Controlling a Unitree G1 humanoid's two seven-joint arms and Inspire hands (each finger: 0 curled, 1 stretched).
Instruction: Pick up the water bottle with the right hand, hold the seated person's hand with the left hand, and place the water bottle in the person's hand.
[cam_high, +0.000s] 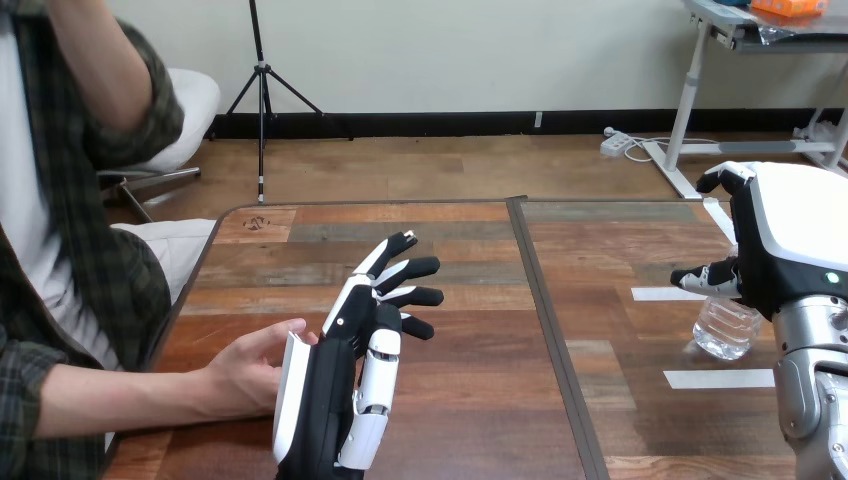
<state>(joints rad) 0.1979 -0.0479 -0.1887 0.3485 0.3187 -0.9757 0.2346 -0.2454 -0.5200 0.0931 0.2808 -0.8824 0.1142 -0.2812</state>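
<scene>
Left hand (345, 365) is held edge down above the counter (470, 400). Its fingers (405, 270) are straight and spread apart, and they hold nothing. The person's hand (245, 375) lies right beside it and touches its white back. No robot finger is curled round it, so I think the holding part is not done yet. Far over on the other side, the right hand (785, 240) is close to the water bottle (727, 328). The bottle stands on the counter, just under and beside that hand, near some white tape strips (718, 378). The right hand is not gripping it. The bottle is not in the person's hand, so that part is left to do. It has a long way to go, across the dark line (548, 330) that runs down the middle of the counter. The wood in between is bare, so there is lots of room to move. The person's hand lies near the counter's left edge, so the bottle must be set down there with care or it could tip off.
</scene>
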